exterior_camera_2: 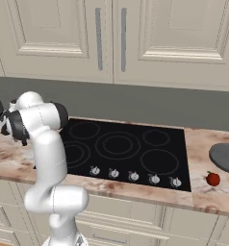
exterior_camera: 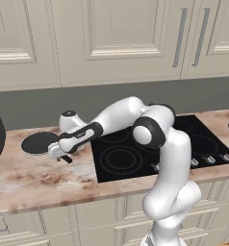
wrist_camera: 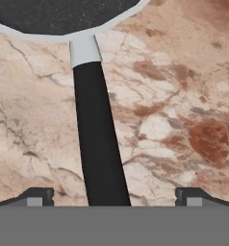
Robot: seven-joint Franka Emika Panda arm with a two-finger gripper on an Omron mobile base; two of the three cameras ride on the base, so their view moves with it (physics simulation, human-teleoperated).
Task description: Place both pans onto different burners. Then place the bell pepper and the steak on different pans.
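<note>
My gripper (wrist_camera: 111, 198) hangs low over the marble counter (wrist_camera: 174, 120), jaws spread wide with nothing clamped; the long black handle (wrist_camera: 98, 139) of the dark pan (wrist_camera: 63, 17) runs up between my fingertips (wrist_camera: 37, 196). That pan sits on the counter left of the cooktop (exterior_camera: 150, 153), and the part of its dish I can see holds nothing. Farther right, the bell pepper (exterior_camera_2: 212, 179) rests on the counter just past the cooktop, near the grey pan (exterior_camera_2: 225, 157), whose visible part also looks bare. I count two pans, one pepper and five ring burners (exterior_camera_2: 117, 144), none carrying a pan.
</note>
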